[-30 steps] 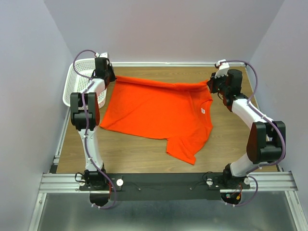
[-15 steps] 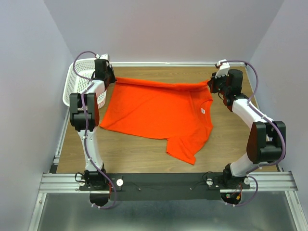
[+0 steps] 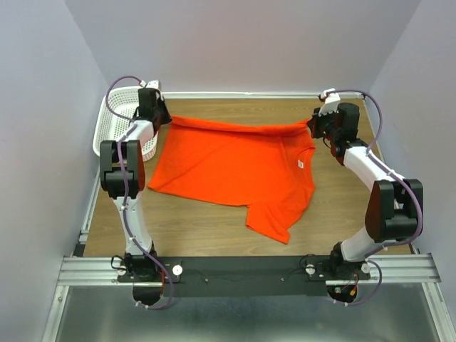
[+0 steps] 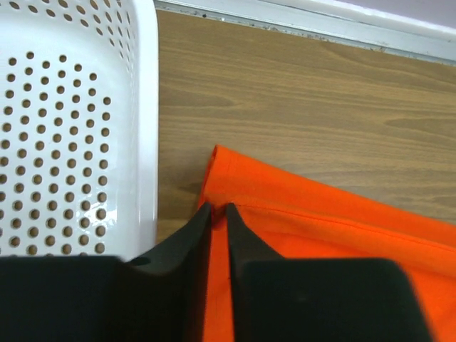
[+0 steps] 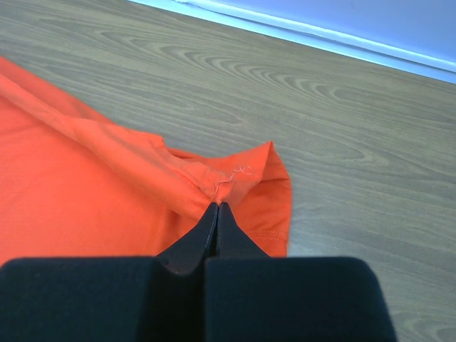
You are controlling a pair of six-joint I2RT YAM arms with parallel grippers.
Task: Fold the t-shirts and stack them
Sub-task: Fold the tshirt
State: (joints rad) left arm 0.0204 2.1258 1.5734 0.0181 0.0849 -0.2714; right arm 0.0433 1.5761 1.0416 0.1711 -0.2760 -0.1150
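Note:
The orange-red t-shirt lies spread on the wooden table, one sleeve pointing to the near side and a small white tag near its right edge. My left gripper is at the shirt's far left corner. In the left wrist view its jaws stand a narrow gap apart over the fabric, with the corner just past the tips. My right gripper is at the far right corner. In the right wrist view it is shut on a pinch of the shirt's hem.
A white perforated basket stands at the far left, right beside my left gripper, and its wall shows in the left wrist view. The back wall's rail runs just beyond both grippers. Bare wood lies in front of the shirt.
My left arm has shifted slightly to the far left, toward the basket. The shirt and the right arm have not moved.

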